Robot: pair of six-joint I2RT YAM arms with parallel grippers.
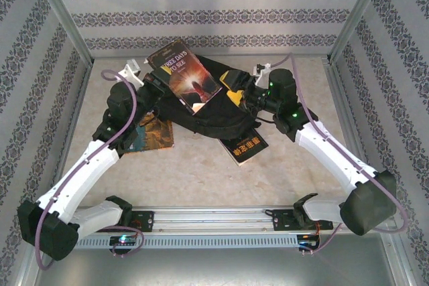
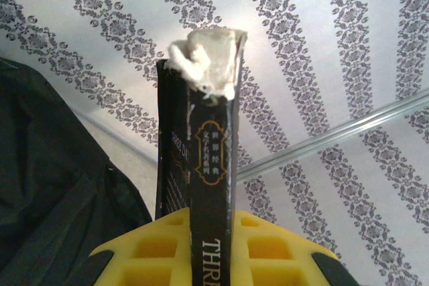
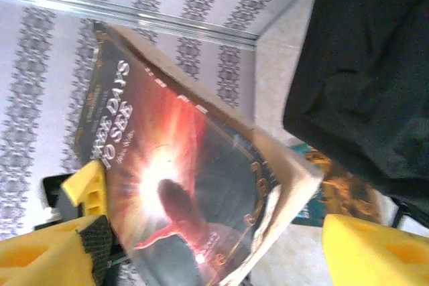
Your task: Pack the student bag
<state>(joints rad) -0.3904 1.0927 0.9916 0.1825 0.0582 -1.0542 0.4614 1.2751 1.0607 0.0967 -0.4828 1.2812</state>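
Top external view: the student bag, black and soft, lies on the pale counter about midway between the two arms. A paperback titled "Three Days to See" is held over the bag's far-left part, its cover tilted up toward the camera. The left gripper meets the paperback's left edge just left of the bag. The right gripper sits at the bag's right side. A teal-and-orange book lies flat on the counter at the bag's near-left edge, partly under the left arm. A black book with yellow characters lies just beside the bag's near-right edge.

Left wrist view: the left gripper is closed on the paperback's spine, which stands upright between the yellow fingers. The worn top corner points toward the patterned wall. The bag's black fabric lies to the left.

Right wrist view: the right gripper's jaws stand wide apart, one yellow finger on each side of the paperback's lower edge, the right-hand one clear of its corner. The bag hangs dark at the upper right, with the teal-and-orange book showing just below it.
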